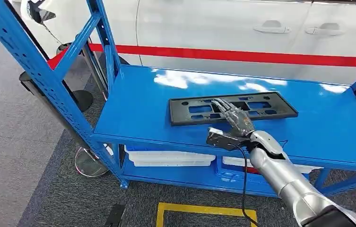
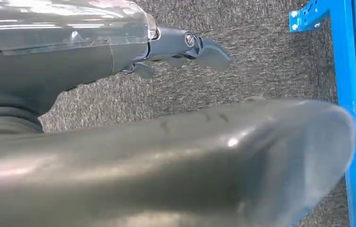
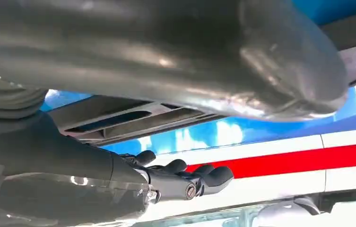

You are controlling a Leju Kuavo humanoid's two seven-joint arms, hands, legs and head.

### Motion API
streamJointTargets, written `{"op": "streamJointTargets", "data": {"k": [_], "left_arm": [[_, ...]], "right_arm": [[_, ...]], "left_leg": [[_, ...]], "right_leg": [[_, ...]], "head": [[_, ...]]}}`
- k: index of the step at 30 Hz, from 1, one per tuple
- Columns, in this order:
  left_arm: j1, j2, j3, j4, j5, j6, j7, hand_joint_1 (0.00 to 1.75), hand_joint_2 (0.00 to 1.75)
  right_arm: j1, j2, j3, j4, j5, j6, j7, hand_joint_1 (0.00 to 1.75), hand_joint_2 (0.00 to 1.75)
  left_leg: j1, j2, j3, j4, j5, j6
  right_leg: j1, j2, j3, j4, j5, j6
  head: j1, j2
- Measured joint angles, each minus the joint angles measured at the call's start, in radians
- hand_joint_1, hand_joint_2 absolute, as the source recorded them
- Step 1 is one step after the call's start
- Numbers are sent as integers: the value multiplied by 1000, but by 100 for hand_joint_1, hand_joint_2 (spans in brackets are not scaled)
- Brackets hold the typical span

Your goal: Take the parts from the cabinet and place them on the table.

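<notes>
A flat black rectangular part with several cut-outs lies on the blue table top. My right hand reaches over its middle, fingers stretched flat along the part and holding nothing. In the right wrist view the part shows between the thick thumb and the dark fingers, which are straight and apart from it. My left hand hangs beside a blue table leg above the grey carpet, fingers extended and empty.
A white car with a red barrier belt in front of it stands close behind the table. White trays sit on the lower shelf. A slanted blue rack upright rises at the left, with a round metal stand base beside it. Yellow floor marking lies in front.
</notes>
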Motion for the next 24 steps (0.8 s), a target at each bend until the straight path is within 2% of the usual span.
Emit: {"op": "streamJointTargets", "data": {"k": [2,3,6,8,9,11,12,17,24], "left_arm": [[0,0,0,0,0,-1,0,0,0],[0,0,0,0,0,-1,0,0,0],[-1,0,0,0,-2,-1,2,0,0],[-2,0,0,0,-5,-1,5,0,0],[-2,0,0,0,-6,-1,5,0,0],[-4,0,0,0,-6,0,6,0,0],[-5,0,0,0,-7,1,7,0,0],[-6,0,0,0,-4,5,7,0,0],[-5,0,2,0,4,16,5,0,0]], "right_arm": [[0,0,-1,0,-25,27,-1,0,0],[0,0,-2,0,-36,42,-3,0,175],[0,0,-2,1,-36,65,-3,0,175],[-1,0,2,5,23,23,24,0,175],[-3,2,5,10,56,-4,38,0,0],[-10,7,14,22,96,-38,55,0,0],[-15,11,17,26,102,-42,59,0,175],[-47,25,26,57,118,-41,68,0,175],[-81,46,33,99,114,-41,47,0,175]], "left_leg": [[0,0,0,0,0,0],[0,0,0,0,0,0],[0,0,0,0,0,0],[0,0,0,0,0,0],[0,0,0,0,0,0],[0,0,0,0,0,0],[0,0,0,0,0,0],[0,0,0,0,0,0],[0,0,0,0,0,0]], "right_leg": [[0,0,0,0,0,0],[0,0,0,0,0,0],[0,0,0,0,0,0],[0,0,0,0,0,0],[0,0,0,0,0,0],[0,0,0,0,0,0],[0,0,0,0,0,0],[0,0,0,0,0,0],[0,0,0,0,0,0]], "head": [[0,0],[0,0],[0,0],[0,0],[0,0],[0,0],[0,0],[0,0],[0,0]]}}
